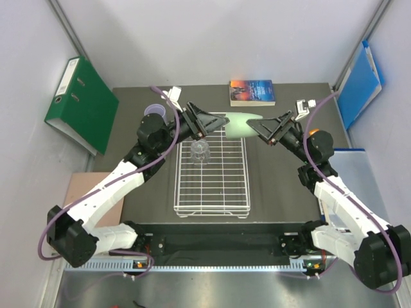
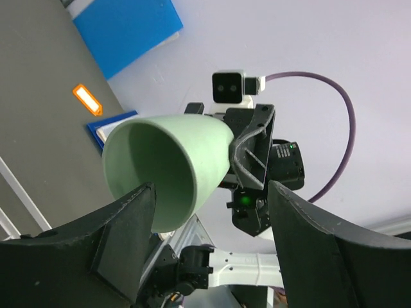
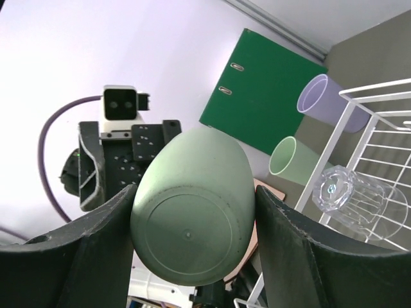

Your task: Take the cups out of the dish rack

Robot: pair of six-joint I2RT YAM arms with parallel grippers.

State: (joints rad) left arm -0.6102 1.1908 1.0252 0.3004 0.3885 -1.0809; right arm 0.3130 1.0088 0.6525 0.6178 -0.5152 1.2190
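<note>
A pale green cup [image 1: 241, 125] hangs on its side in the air over the far end of the white wire dish rack [image 1: 212, 192]. My right gripper [image 1: 258, 128] is shut on its base end; the right wrist view shows the cup's bottom [image 3: 189, 231] between both fingers. My left gripper [image 1: 218, 122] is open at the cup's mouth [image 2: 154, 167], with the rim just beside one finger [image 2: 122, 237]. A clear ribbed glass [image 1: 201, 152] stands upside down in the rack. A lilac cup [image 1: 155, 112] and a second green cup [image 3: 292, 160] stand on the table left of the rack.
A green binder [image 1: 80, 102] leans at the far left. A book [image 1: 252, 92] lies behind the rack and a blue folder [image 1: 361, 83] stands at the far right. A cardboard sheet [image 1: 77, 192] lies at the table's left edge.
</note>
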